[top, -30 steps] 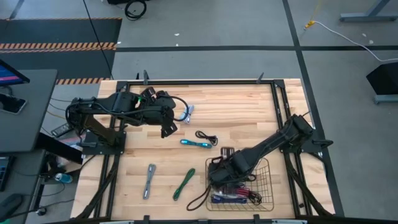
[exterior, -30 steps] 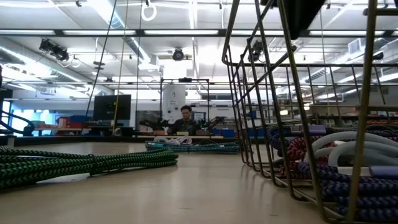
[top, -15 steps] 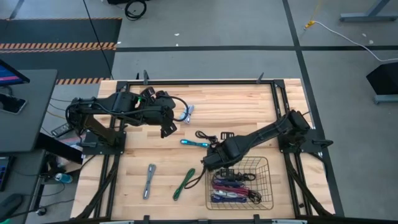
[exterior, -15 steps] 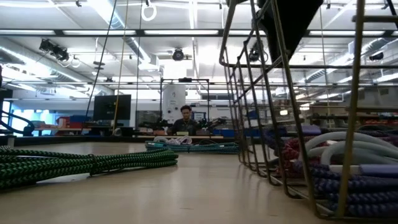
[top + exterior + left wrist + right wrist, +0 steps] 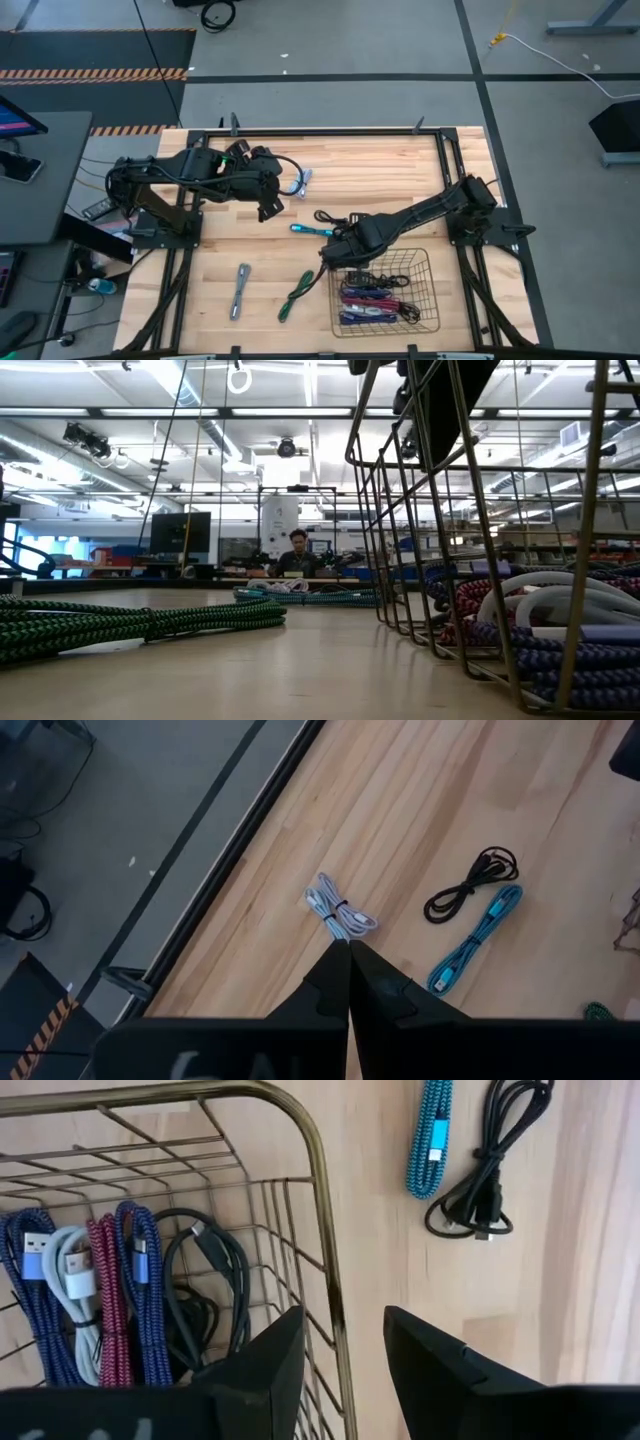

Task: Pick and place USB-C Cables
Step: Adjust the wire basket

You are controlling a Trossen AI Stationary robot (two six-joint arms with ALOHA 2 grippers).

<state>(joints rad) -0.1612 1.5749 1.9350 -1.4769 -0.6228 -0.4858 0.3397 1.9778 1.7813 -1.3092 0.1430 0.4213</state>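
Observation:
Loose USB-C cables lie on the wooden table: silver-white, black, teal, grey and green. Blue, white, red and black cables lie in the wire basket. My right gripper is open and empty above the basket's far-left corner; the rim runs between its fingers in the right wrist view. The teal and black cables lie just beyond it. My left gripper is shut and empty, near the silver-white cable.
The table has a black frame along its edges. Bare wood lies at the far middle and far right. In the low view the green cable lies in front, and a person sits far behind the table.
My right gripper has gone from above the basket toward the table's far left, to the basket's far-left corner near the teal and black cables, staying open. The basket's near wall has shifted a little in the low view. My left arm has kept still.

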